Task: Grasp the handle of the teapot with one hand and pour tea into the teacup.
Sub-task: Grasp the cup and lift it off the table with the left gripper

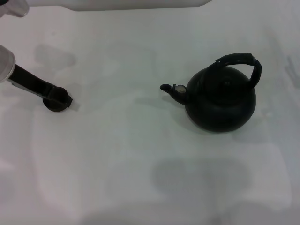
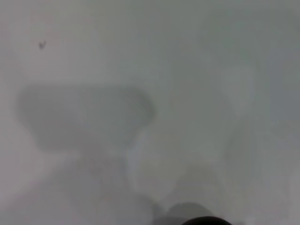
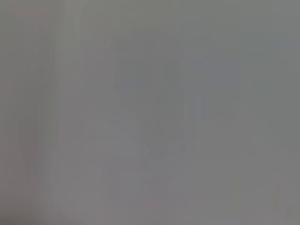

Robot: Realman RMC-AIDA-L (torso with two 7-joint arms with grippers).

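Observation:
The teapot (image 1: 220,101), large, round and matte black, stands on the white table at the right, its short spout (image 1: 169,89) pointing left. Its handle (image 1: 240,61), a thick black ribbed hoop, arches over the top and nothing touches it. The teacup (image 1: 57,102), tiny and black, sits at the far left, well apart from the spout. My left gripper (image 1: 63,97) reaches in from the left edge and its black tip lies right at the cup's rim. A dark curved rim, probably the teacup (image 2: 204,221), shows at the edge of the left wrist view. My right gripper is out of view.
The white table (image 1: 140,154) spreads between cup and teapot with faint grey shadows on it. A white wall edge (image 1: 140,4) runs along the back. The right wrist view shows only a blank grey surface.

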